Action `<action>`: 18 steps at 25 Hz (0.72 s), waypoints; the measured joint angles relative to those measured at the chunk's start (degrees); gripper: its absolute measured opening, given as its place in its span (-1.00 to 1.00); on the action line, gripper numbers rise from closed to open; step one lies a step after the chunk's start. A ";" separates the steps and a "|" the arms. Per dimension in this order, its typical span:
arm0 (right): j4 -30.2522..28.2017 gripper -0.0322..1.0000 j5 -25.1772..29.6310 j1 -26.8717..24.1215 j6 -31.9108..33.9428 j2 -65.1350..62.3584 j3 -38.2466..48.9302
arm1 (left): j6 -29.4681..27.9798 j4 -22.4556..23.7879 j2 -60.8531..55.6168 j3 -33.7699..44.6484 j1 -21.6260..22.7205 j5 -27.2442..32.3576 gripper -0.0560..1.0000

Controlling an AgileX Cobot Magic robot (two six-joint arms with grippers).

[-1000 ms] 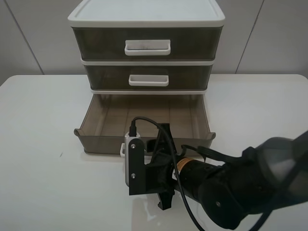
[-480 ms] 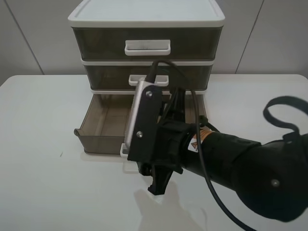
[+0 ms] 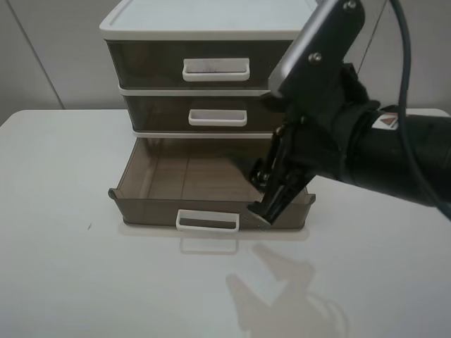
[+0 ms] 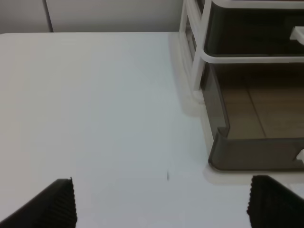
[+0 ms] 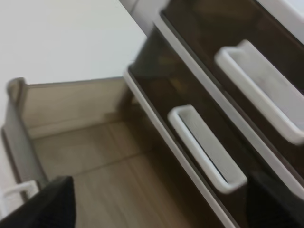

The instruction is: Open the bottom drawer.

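Observation:
The bottom drawer (image 3: 162, 176) is a shallow smoky grey-brown drawer, pulled well out of the cabinet and empty inside. Its thin white loop handle (image 3: 208, 222) is free. My right gripper (image 3: 263, 211) hangs over the drawer's front right part, above it, open and empty. The right wrist view looks down into the drawer (image 5: 95, 156) between wide-apart fingertips (image 5: 47, 204); the gripper (image 5: 156, 209) holds nothing. My left gripper (image 4: 161, 209) is open over bare table, left of the drawer's front corner (image 4: 251, 152). It does not show in the exterior view.
The white-framed cabinet (image 3: 211, 17) stands at the table's back middle. Its middle drawer (image 3: 218, 117) and top drawer (image 3: 215, 68) are shut, and both show in the right wrist view (image 5: 204, 147). The right arm's black body (image 3: 394, 155) hangs over the table's right side.
My right arm has risen from low in front of the drawer's handle and swung up and to the right. The handle is now uncovered. The drawer has stayed pulled out.

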 joint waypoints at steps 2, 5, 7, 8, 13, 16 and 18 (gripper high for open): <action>-1.01 0.45 5.44 -5.34 5.08 -2.54 0.00 | 0.00 0.00 0.00 0.00 0.00 0.00 0.52; -6.49 0.45 14.22 -13.87 17.85 -7.40 0.00 | 0.00 0.00 0.00 0.00 0.00 0.00 0.52; -12.44 0.45 20.32 -18.87 27.75 -10.74 0.00 | 0.00 0.00 0.00 0.00 0.00 0.00 0.52; -16.19 0.45 23.55 -21.60 33.38 -12.69 0.00 | 0.00 0.00 0.00 0.00 0.00 0.00 0.52; -36.57 0.45 37.27 -33.41 59.98 -23.97 0.00 | 0.00 0.00 0.00 0.00 0.00 0.00 0.52; -47.54 0.45 46.24 -38.35 71.05 -31.99 -1.16 | 0.00 0.00 0.00 0.00 0.00 0.00 0.52; -53.50 0.45 52.35 -40.23 75.94 -36.65 -3.05 | 0.00 0.00 0.00 0.00 0.00 0.00 0.52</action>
